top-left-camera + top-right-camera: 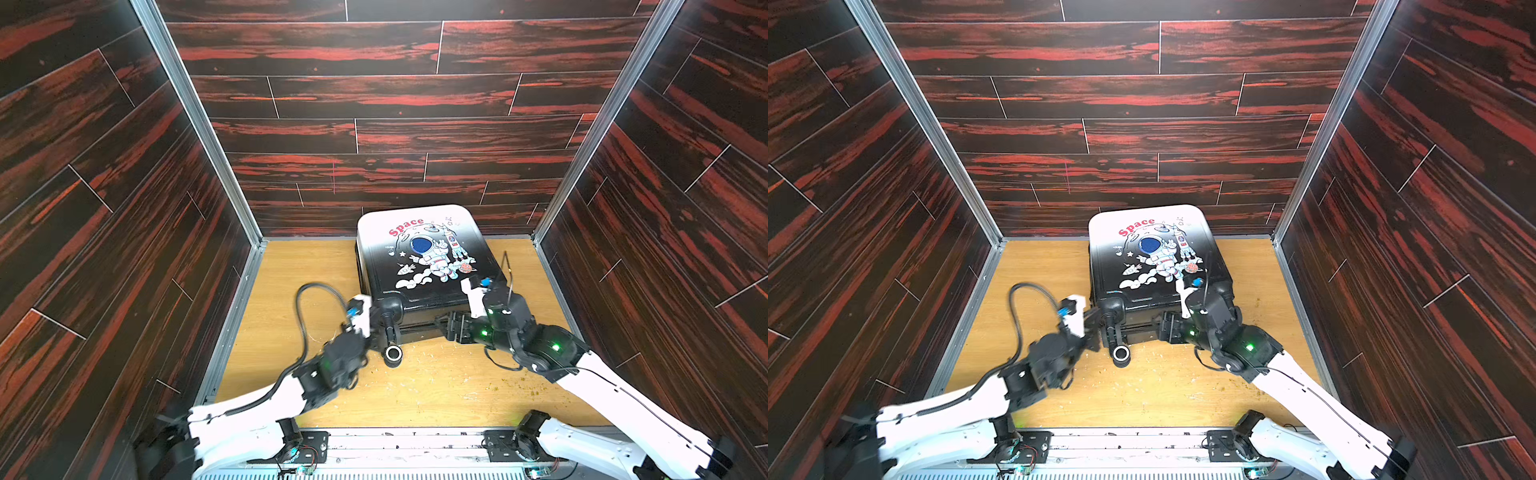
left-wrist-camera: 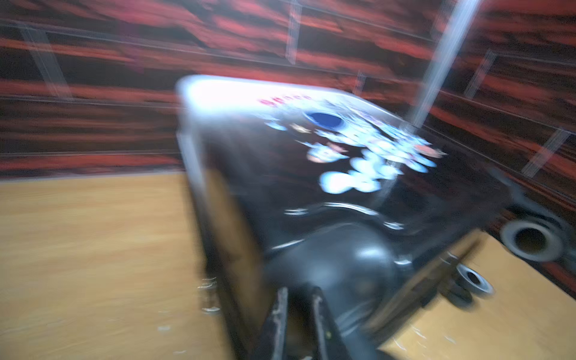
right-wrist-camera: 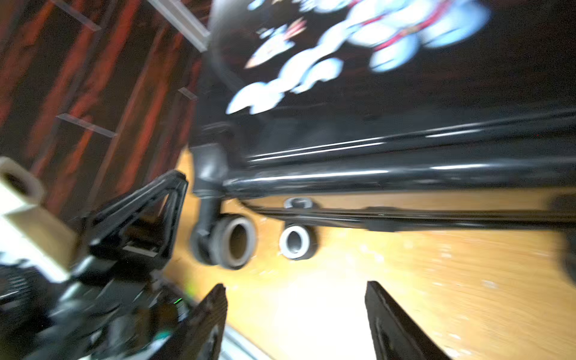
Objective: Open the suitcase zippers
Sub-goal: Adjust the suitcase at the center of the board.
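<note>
right hand (image 3: 295, 283) spread wide | tabletop (image 1: 291, 270) wooden, crumb-strewn | walls (image 1: 374, 95) dark red planks

1. In both top views we look down from high above the robot's end onto the whole light wooden tabletop (image 1: 291, 270) (image 1: 1025, 270).
2. Our left wrist view faces the black-to-white hard-shell suitcase (image 2: 280, 174) from close.
3. Our right wrist view looks close along its wheeled end; all 4 views share its printed top.
</note>
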You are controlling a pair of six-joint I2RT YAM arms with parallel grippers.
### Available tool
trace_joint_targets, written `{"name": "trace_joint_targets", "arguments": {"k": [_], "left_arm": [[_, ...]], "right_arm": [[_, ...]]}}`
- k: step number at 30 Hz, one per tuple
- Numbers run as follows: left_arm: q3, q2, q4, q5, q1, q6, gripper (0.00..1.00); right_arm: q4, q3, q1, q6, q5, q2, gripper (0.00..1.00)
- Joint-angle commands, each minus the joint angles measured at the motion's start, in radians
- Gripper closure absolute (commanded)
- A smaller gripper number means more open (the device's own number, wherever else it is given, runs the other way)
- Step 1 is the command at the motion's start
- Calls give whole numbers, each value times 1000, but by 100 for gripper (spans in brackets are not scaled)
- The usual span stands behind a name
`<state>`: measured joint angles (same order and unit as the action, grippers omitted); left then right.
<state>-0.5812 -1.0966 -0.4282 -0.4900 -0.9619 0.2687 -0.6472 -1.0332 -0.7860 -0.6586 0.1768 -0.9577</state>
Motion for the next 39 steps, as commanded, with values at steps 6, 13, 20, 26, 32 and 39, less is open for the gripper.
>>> {"name": "trace_joint_targets", "arguments": {"k": [6, 13, 20, 26, 32, 39], "left_arm": [[-216, -346, 54, 369, -97, 9, 87], [-437, -493, -21, 593, -167, 109, 76], [-366, -220, 243, 102, -156, 72, 58], [-432, -73, 620, -66, 14, 154, 44], [-416, -14, 711, -38, 70, 171, 43], [-396, 7, 729, -36, 96, 183, 41]], "right_arm": [[-171, -49, 26, 40, 193, 75, 27], [-236, -49, 30, 33, 242, 162, 25], [-196, 30, -24, 132, 89, 267, 30], [-225, 57, -438, 6, 554, 81, 26], [-240, -30, -362, -82, 565, -48, 8], [106, 177, -579, 13, 522, -55, 20]]}}
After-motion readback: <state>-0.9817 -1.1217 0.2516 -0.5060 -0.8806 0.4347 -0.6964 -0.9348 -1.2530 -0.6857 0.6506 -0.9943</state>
